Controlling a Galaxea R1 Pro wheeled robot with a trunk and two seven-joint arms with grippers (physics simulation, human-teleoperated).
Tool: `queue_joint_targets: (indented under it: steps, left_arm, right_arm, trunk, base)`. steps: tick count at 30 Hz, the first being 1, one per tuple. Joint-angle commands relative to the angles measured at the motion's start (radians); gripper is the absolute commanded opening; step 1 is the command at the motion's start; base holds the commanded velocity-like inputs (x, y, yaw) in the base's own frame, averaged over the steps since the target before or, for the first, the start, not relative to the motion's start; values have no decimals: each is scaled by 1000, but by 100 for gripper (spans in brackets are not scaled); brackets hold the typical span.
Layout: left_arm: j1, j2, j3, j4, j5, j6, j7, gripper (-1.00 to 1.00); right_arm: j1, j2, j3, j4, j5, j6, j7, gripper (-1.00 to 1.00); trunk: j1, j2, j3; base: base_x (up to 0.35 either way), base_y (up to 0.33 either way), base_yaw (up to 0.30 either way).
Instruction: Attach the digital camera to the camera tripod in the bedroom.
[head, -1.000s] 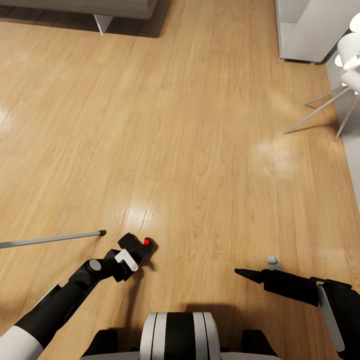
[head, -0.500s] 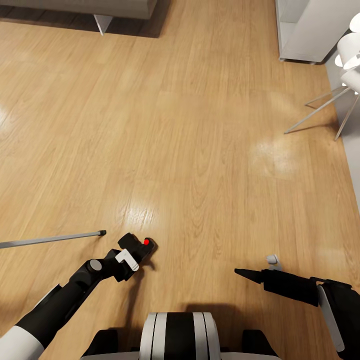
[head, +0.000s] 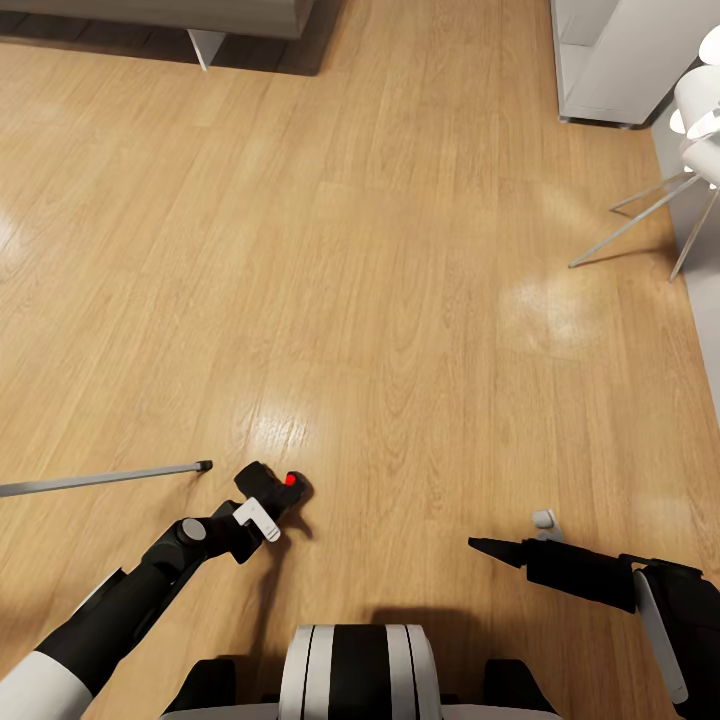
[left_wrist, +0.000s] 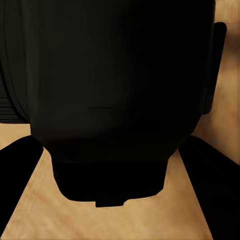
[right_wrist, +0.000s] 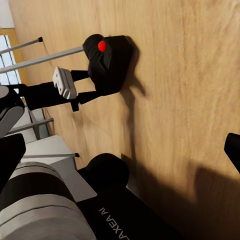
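The digital camera, black with a red button on top, hangs just above the wood floor with my left gripper shut on it. The left wrist view has the camera's dark body close up between the two fingers. From the right wrist view the camera sits clamped in the left gripper. One silver leg of the camera tripod lies low across the floor at the left, its black foot close to the camera. My right gripper points left, open and holding nothing.
A grey bed base lies at the far edge, a white shelf at the far right, and a white lamp with thin metal legs beside it. A small grey camera mount sits on my right gripper.
My left gripper has edged the camera slightly away from me and to the left. The right arm has not moved.
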Motion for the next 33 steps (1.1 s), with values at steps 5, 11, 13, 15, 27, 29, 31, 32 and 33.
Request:
queue_joint_targets:
  steps: [5, 11, 13, 15, 27, 29, 31, 32, 33]
  left_arm:
    - [-1, 0, 0, -2, -16, 0, -7, -100]
    - [-1, -1, -2, -9, -16, 1, -8, -100]
    - [-1, -1, -2, -33, -16, 6, -10, -100]
    - [-1, -1, -1, -116, -12, 38, -12, -100]
    - [-1, -379, 142, -326, -14, 444, -1, -100]
    - [-1, -408, 168, -326, -14, 444, 1, -100]
    - [-1, -427, 181, -326, -15, 444, 16, -100]
    - [-1, -432, 184, -326, -15, 444, 26, -100]
    - [-1, -447, 192, -326, -12, 443, 87, -100]
  right_arm:
    - [0, 0, 0, 0, -4, 7, 1, 100]
    - [0, 0, 0, 0, -4, 7, 3, 100]
    - [0, 0, 0, 0, -4, 7, 3, 100]
    - [0, 0, 0, 0, -4, 7, 3, 100]
    - [0, 1, -2, 0, -5, 7, 3, 100]
    - [0, 0, -2, 0, -5, 8, 4, 100]
    - [0, 0, -2, 0, -5, 8, 4, 100]
    - [0, -1, -2, 0, -5, 8, 4, 100]
    - [0, -1, -2, 0, -6, 8, 4, 100]
  trunk:
    - [0, 0, -1]
    - [0, 0, -1]
    - [0, 0, -1]
    - [0, 0, -1]
    - [0, 0, -1]
    - [0, 0, -1]
    - [0, 0, -1]
    - [0, 0, -1]
    - [0, 0, -1]
  base:
    - [0, 0, 0]
    - [0, 0, 0]
    - [0, 0, 0]
    - [0, 0, 0]
    - [0, 0, 0]
    - [0, 0, 0]
    - [0, 0, 0]
    - [0, 0, 0]
    - [0, 0, 0]
